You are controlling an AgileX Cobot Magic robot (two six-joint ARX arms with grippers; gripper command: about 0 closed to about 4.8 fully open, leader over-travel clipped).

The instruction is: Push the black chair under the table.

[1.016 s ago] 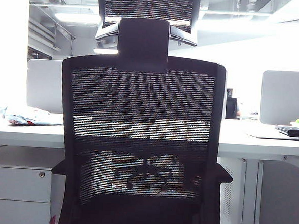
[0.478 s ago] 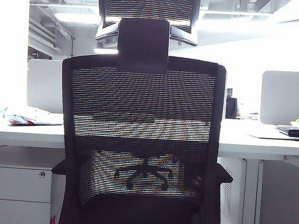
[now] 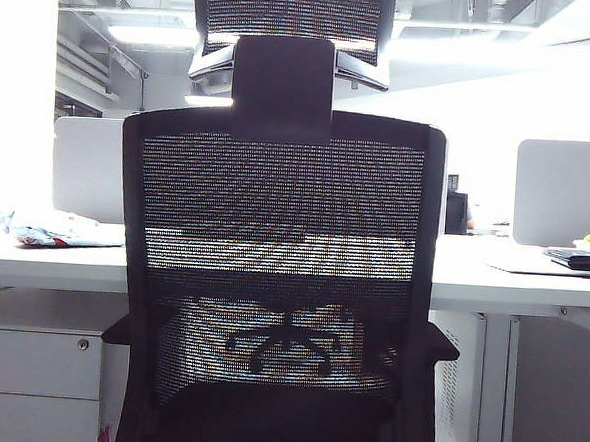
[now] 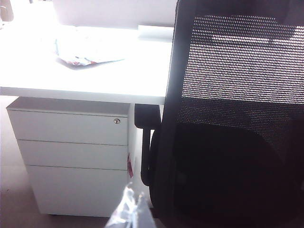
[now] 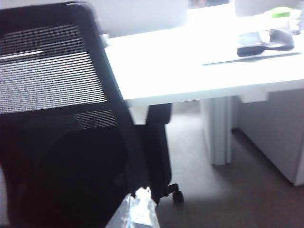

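Two claws barely visible: left claw (image 4: 127, 209) and right claw (image 5: 139, 209) sit behind the black chair (image 3: 277, 270), both closed. Chair faces the bench's (image 3: 52, 256) front edge.

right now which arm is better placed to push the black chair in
Neither clearly, by these views. The left pincer sits by one edge of the black chair back, the right pincer by the other, both low and close. The chair faces the table squarely, so pushing with both together seems best.
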